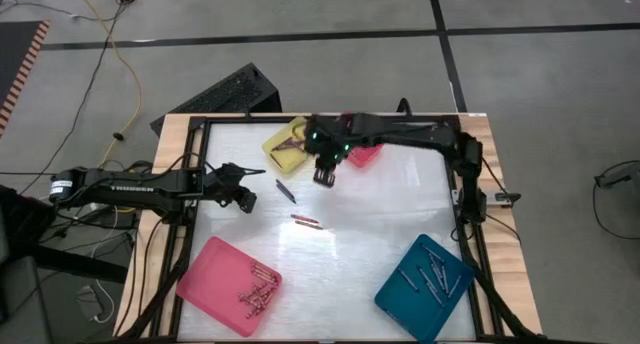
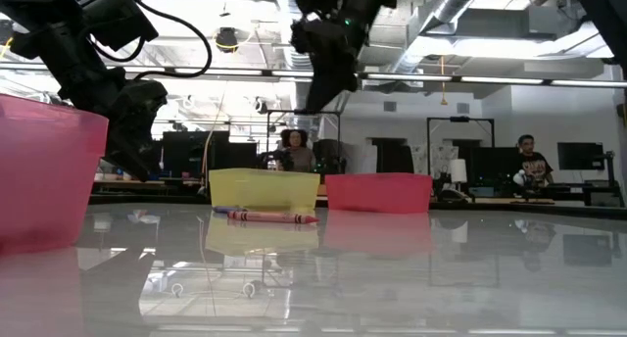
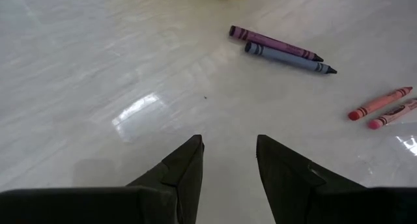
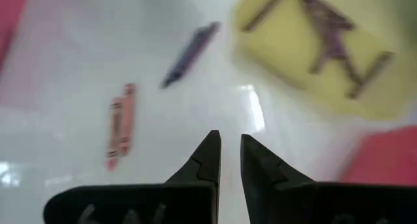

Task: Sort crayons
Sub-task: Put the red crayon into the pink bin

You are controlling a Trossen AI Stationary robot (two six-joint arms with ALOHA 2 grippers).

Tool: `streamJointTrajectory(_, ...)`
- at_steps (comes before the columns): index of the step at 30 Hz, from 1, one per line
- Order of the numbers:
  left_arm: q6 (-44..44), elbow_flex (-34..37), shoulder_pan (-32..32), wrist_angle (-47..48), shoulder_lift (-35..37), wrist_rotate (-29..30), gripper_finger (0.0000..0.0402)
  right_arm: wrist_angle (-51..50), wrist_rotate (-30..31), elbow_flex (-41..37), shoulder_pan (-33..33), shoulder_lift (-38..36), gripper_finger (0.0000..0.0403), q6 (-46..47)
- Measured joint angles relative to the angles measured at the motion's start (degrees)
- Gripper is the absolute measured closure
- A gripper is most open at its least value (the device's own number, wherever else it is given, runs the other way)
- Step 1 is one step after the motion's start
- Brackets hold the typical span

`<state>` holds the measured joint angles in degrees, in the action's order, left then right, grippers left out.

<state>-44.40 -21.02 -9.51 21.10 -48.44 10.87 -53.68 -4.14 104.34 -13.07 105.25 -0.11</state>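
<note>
Since only four loose crayons are left out on the tabletop [image 1: 400, 199], the whole question is which claw gets to which pair. Going left to right from where I'm standing: the left claw [image 1: 243, 200] hangs over the left side of the tabletop with its fingers [image 3: 184, 167] apart and nothing between them. Just to its right lie the purple crayon [image 3: 273, 43] and the grey-blue crayon [image 3: 290, 57], side by side and nearly touching, their long axes running diagonally toward the yellow tray [image 1: 285, 144]. A bit further right and nearer the front are the two red crayons [image 1: 305, 221], also lying together, long axes roughly across the tabletop.

Then comes the right claw [image 1: 323, 176], up in the air just beside the yellow tray, fingers nearly together and holding nothing that I can see.

My guess is the dark pair is the left arm's job, since that claw is closer and already points that way. The red pair sits about between the two arms. The left claw would have to turn so its fingers straddle a crayon across its thin side, not along its length.

Sorted crayons are already in the pink tray [image 1: 200, 289] and teal tray [image 1: 395, 289] at the front.
</note>
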Motion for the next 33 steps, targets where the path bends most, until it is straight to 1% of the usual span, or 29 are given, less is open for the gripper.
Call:
streamJointTrajectory(5,0.11,0.00,0.01,0.00,0.00,0.00,0.0269,1.27,2.78,-1.72,6.28,0.00,0.0347,1.98)
streamJointTrajectory(8,0.12,0.00,0.00,0.00,0.00,0.01,0.0269,4.28,4.71,-3.65,9.28,0.00,0.0341,4.03)
streamJointTrajectory(11,0.13,0.00,0.02,0.00,-0.01,0.00,0.0269,6.93,6.51,-5.71,11.73,0.06,0.0333,4.84)
streamJointTrajectory(15,0.15,0.00,0.02,0.00,-0.01,0.00,0.0269,8.58,9.38,-6.19,13.99,1.93,0.0316,4.82)
streamJointTrajectory(18,0.17,0.00,0.01,-0.02,0.01,0.02,0.0269,10.97,10.18,-6.19,14.90,4.38,0.0299,5.04)
streamJointTrajectory(25,0.39,0.00,0.00,0.07,0.01,-0.29,0.0269,12.15,10.20,-6.24,15.29,9.82,0.0257,5.17)
streamJointTrajectory(28,0.39,0.00,0.02,0.03,0.01,-0.35,0.0269,12.25,10.08,-6.26,15.29,10.48,0.0250,5.21)
streamJointTrajectory(33,0.39,0.00,0.00,0.11,0.01,-0.37,0.0269,14.01,10.02,-6.17,15.32,11.49,0.0249,5.24)
